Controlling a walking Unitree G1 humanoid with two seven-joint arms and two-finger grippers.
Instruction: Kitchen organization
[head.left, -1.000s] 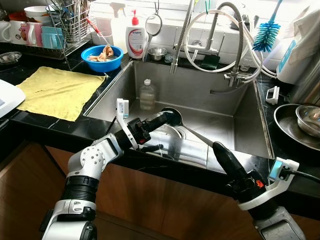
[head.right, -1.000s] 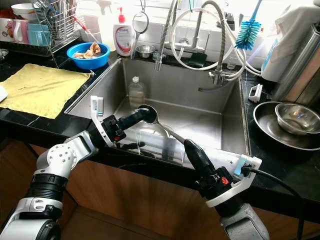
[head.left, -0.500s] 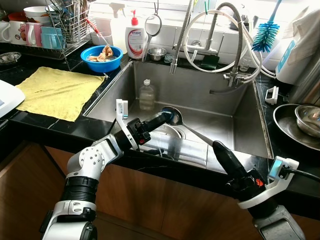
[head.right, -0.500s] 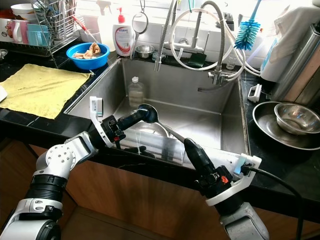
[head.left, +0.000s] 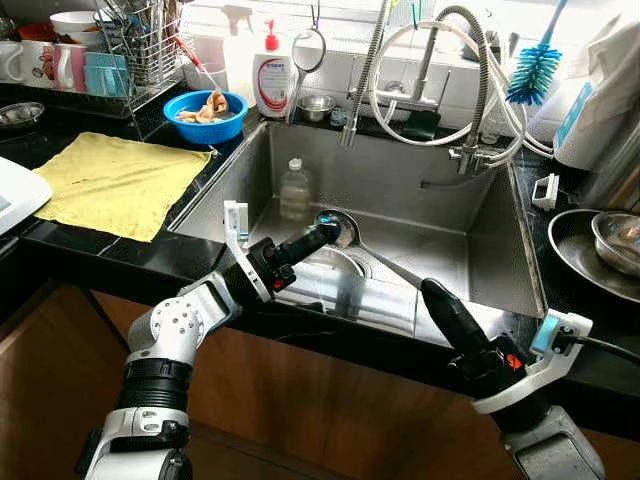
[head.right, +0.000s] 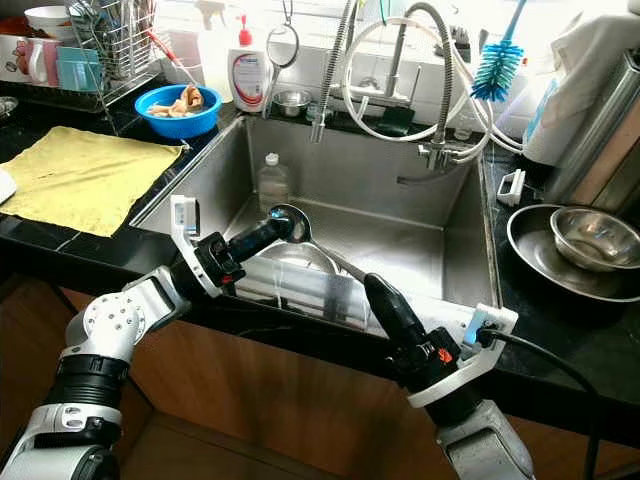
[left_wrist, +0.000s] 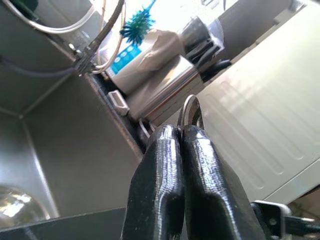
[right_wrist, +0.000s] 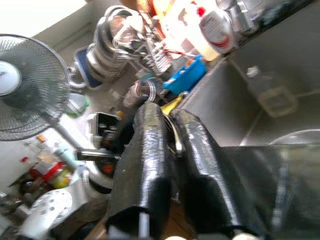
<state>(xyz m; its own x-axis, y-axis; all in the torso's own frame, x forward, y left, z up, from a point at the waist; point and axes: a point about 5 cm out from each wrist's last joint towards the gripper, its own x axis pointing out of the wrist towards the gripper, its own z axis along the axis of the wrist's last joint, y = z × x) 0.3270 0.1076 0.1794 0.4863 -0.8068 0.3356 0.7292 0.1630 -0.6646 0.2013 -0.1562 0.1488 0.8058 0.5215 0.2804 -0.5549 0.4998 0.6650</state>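
Over the steel sink (head.left: 500, 250), 2 pincers, left pincer (head.left: 322, 233) and right pincer (head.left: 432, 293), each clamping the ladle (head.left: 343, 229).

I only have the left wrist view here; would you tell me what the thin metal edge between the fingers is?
Observer: It is the bowl of a steel ladle; the left gripper is shut on it over the sink.
Operator: Thank you. Where does its handle go?
Observer: It slants across to the right gripper, which is shut on the far end near the sink's front edge.
Operator: Is anything else in the sink?
Observer: A plastic bottle stands by the back wall.
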